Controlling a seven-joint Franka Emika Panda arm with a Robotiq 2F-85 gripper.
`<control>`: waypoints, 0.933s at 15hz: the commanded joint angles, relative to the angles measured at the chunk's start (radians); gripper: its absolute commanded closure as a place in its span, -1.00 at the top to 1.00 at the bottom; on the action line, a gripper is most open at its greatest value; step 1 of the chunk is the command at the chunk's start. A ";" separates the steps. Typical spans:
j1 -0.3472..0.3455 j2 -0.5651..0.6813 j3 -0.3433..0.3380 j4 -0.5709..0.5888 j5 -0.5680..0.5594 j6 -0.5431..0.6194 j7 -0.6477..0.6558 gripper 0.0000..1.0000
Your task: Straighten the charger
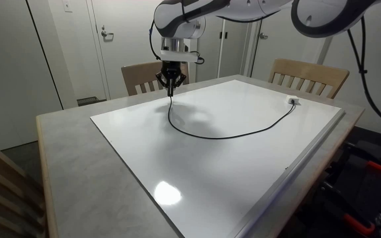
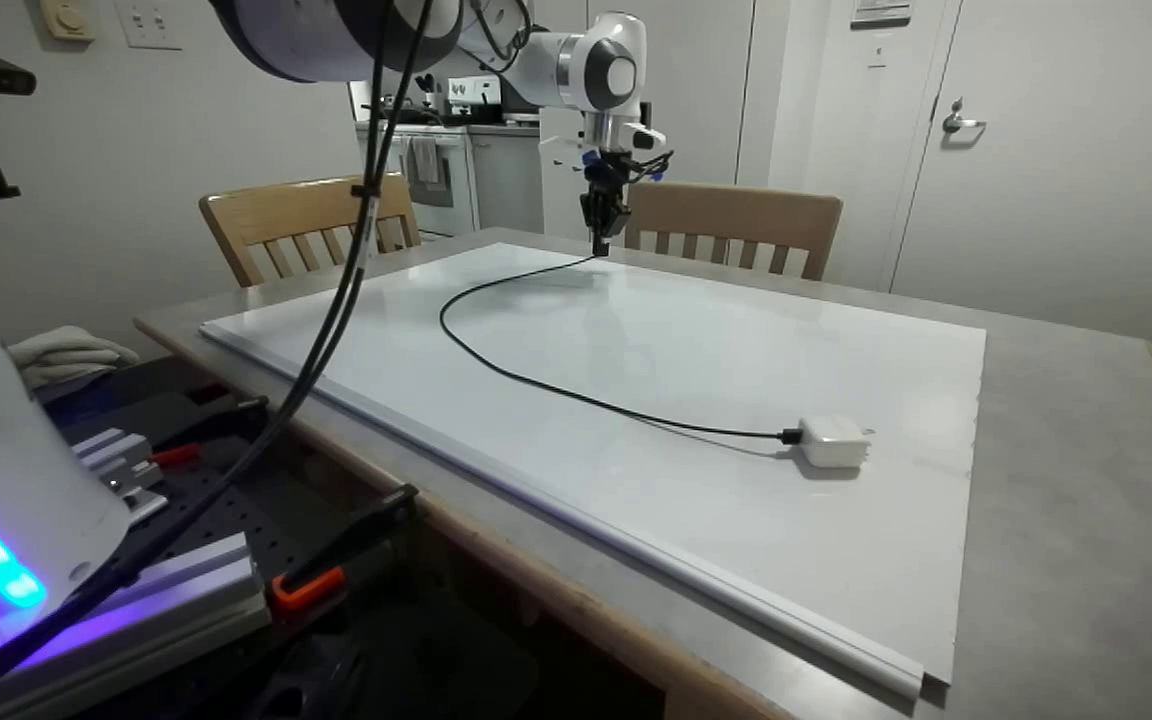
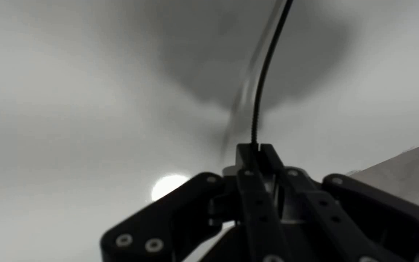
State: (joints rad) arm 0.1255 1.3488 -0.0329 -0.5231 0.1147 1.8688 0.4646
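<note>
My jaws clamp cable (image 1: 215,138) by one end near far edge of board (image 1: 225,175), presumably to pull the bend out.

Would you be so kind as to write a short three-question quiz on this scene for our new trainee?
1. Multiple choice: how does the black cable run? A) dead straight; B) in a wide curve; C) in a tight knot.
2. True or false: the end effector is shut on the cable.
3. Fill in the blank: away from the grasp, the cable plugs into a white ____ on the white board.

Key: 1: B. 2: true. 3: power adapter.
</note>
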 commanded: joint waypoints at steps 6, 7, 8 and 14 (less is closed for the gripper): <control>0.044 -0.014 0.036 0.021 0.004 -0.028 -0.105 -0.96; 0.050 -0.014 0.042 0.024 0.004 -0.031 -0.121 -0.96; 0.057 -0.013 0.048 0.027 0.004 -0.033 -0.141 -0.96; 0.076 0.052 0.102 0.155 -0.008 -0.135 -0.286 -0.96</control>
State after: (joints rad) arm 0.2025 1.3554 0.0374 -0.4614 0.1153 1.8051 0.2599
